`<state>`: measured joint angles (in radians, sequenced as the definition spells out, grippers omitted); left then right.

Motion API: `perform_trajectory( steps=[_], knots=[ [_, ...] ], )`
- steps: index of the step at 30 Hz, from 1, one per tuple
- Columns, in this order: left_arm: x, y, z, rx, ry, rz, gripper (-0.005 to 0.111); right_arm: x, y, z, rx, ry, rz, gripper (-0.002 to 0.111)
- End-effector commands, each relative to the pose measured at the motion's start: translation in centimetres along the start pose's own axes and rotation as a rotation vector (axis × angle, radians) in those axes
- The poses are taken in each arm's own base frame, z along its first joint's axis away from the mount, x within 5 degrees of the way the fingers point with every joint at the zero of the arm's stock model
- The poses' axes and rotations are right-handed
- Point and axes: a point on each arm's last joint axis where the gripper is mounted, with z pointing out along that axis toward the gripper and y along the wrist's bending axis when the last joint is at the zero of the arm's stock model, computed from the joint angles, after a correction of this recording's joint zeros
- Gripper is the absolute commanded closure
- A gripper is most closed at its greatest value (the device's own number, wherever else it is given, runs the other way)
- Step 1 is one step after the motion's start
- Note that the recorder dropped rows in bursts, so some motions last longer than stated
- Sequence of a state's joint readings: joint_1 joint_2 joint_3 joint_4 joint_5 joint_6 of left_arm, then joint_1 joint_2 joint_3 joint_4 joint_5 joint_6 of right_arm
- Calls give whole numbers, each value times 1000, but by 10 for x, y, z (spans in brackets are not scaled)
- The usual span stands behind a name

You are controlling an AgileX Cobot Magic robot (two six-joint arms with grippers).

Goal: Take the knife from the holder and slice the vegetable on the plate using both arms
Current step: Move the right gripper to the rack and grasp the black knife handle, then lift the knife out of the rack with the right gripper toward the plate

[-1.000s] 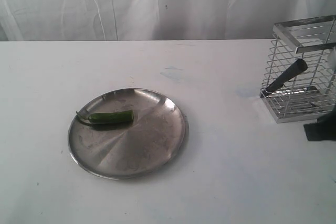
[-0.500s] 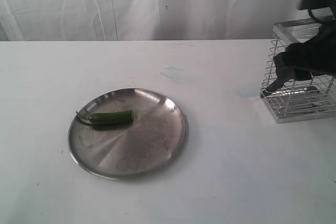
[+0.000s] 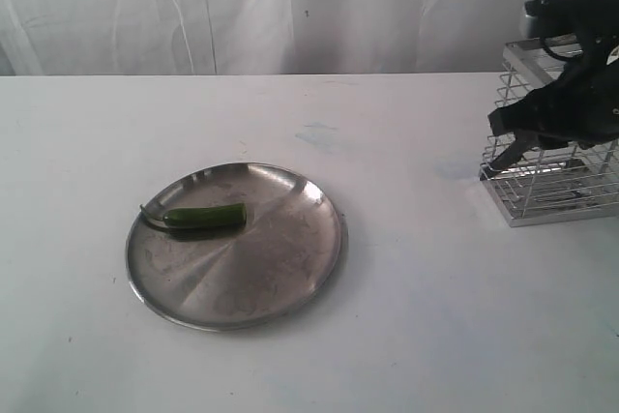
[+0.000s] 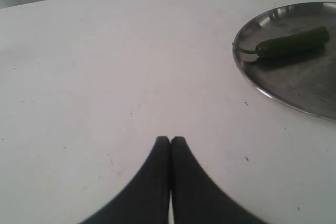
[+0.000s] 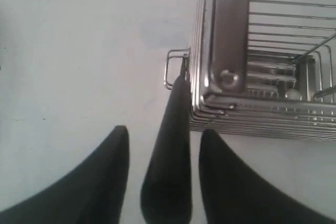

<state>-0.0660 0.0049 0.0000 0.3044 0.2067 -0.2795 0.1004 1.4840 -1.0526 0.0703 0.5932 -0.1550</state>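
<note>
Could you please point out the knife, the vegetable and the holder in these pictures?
knife (image 5: 170, 150): right wrist view, middle of its dark handle.
vegetable (image 3: 203, 217): exterior view, middle of the green body.
holder (image 3: 556, 202): exterior view, lower wire wall.

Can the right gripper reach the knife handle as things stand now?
Probably yes. The right gripper is open, and the knife handle lies between its fingers, sticking out of the holder; nothing blocks it.

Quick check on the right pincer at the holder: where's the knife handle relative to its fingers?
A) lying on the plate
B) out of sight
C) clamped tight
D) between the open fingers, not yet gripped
D: the knife handle sits between the right pincer's spread fingers, gaps either side.
</note>
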Motion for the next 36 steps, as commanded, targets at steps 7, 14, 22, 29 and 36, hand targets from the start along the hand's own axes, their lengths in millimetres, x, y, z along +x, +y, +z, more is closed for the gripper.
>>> perform_trajectory(
  steps=[7, 14, 22, 29, 36],
  knots=[
    [0, 0, 0, 7, -8, -12, 107, -3, -4, -1, 41, -17, -30, 108],
    [0, 0, 0, 7, -8, -12, 107, -6, -3, -21, 47, -69, -31, 108],
    [0, 0, 0, 7, -8, -12, 107, -3, -2, -55, 52, -111, -32, 108],
    [0, 0, 0, 7, -8, -12, 107, 6, 0, -87, 52, -108, -32, 108],
    [0, 0, 0, 7, -8, -12, 107, 19, 6, -137, 31, -199, -10, 108]
  ],
)
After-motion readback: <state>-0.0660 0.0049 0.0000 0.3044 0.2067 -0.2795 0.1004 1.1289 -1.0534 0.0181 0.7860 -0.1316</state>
